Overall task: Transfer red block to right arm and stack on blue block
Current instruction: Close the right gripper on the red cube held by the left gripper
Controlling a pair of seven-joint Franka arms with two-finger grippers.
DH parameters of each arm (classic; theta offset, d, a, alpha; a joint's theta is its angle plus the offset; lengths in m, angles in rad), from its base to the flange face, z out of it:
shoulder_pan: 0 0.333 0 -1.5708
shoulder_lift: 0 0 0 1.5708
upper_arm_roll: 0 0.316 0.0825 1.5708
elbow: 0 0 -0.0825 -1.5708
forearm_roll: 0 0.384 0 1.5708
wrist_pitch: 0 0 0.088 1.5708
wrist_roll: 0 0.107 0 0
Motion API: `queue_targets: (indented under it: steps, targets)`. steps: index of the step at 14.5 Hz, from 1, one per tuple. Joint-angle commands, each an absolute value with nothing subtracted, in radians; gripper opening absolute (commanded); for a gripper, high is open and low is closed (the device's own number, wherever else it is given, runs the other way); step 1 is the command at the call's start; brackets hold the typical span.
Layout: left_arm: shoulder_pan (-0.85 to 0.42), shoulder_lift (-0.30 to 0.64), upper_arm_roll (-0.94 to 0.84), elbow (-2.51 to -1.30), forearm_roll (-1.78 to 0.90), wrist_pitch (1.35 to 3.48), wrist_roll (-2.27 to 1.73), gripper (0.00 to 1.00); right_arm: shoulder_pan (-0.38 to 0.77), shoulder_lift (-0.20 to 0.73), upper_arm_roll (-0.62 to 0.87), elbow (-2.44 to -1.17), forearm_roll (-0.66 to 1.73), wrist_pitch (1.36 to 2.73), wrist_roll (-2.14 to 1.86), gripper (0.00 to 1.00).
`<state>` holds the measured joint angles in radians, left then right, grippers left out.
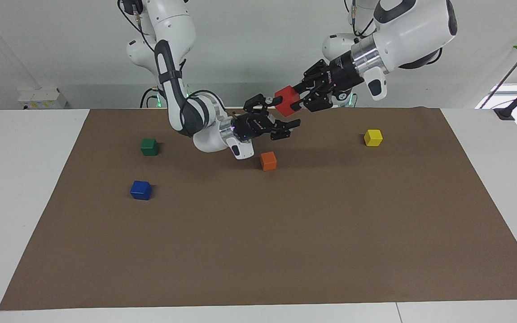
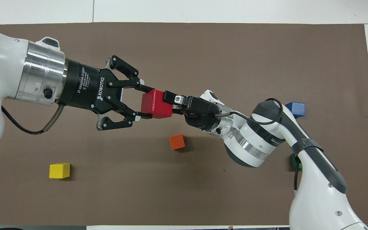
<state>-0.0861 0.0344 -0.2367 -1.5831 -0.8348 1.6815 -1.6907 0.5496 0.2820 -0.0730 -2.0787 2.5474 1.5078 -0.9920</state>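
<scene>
The left pincer gripped the red block in the air above the brown mat, over the orange block. The right pincer straddled that block with its fingers parted. The blue block sat on the tabletop toward the right arm's end.

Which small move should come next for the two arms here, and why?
Probably the right gripper should finish closing on the small red cube. The left gripper holds it in the air, and the right gripper's fingers flank it, not visibly clamped. The blue cube waits.
</scene>
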Motion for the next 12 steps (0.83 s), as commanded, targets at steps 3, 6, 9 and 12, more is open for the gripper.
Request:
queue_targets:
  steps: [3,6,9,12]
  targets:
    - [-0.11,0.0,-0.235,-1.618,-0.85,1.71,-1.681,0.19,0.56,0.275,-0.064,-2.082,2.603,1.526,-0.971,0.71]
    - [-0.11,0.0,-0.235,-1.618,-0.848,1.71,-1.681,0.19,0.568,0.275,-0.063,-2.082,2.603,1.529,-0.954,0.0]
    - [-0.112,0.0,-0.236,-1.618,-0.848,1.71,-1.68,0.2,0.569,0.275,-0.063,-2.082,2.602,1.528,-0.943,0.0]
    - [-0.112,0.002,-0.236,-1.615,-0.842,1.713,-1.68,0.36,0.566,0.272,-0.063,-2.082,2.602,1.528,-0.943,0.0]
